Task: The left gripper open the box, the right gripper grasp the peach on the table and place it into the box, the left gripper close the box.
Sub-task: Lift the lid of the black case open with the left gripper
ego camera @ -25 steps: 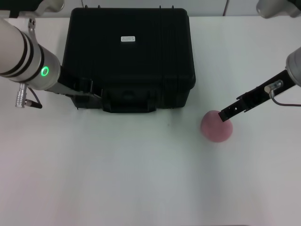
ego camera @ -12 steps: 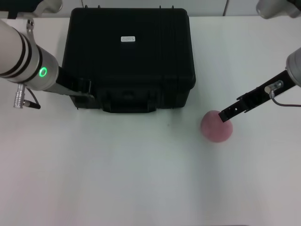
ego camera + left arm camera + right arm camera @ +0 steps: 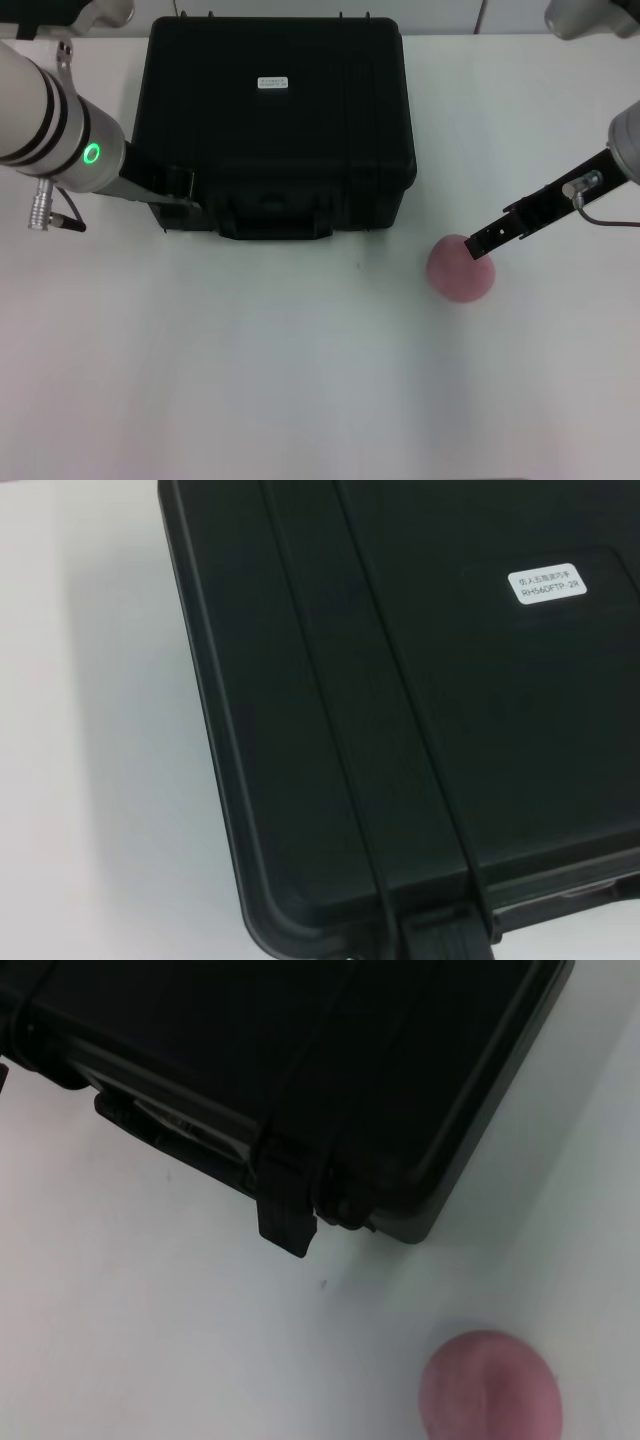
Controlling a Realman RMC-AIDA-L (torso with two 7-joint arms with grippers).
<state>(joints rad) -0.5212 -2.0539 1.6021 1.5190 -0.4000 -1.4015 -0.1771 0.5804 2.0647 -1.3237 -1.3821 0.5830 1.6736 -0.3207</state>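
1. The box (image 3: 275, 120) looks like hard black plastic, mostly matt, with ribbed edges.
2. Its label (image 3: 272, 83) seems to be white paper.
3. The peach (image 3: 460, 270) has matt pink skin.
4. The table (image 3: 250, 370) is smooth, white, matt.

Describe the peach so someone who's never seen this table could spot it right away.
Find the big black box at the back of the white table. Off its front corner on the robot's right lies the peach, under the right gripper. It is the only small, round, dusty-pink thing there.
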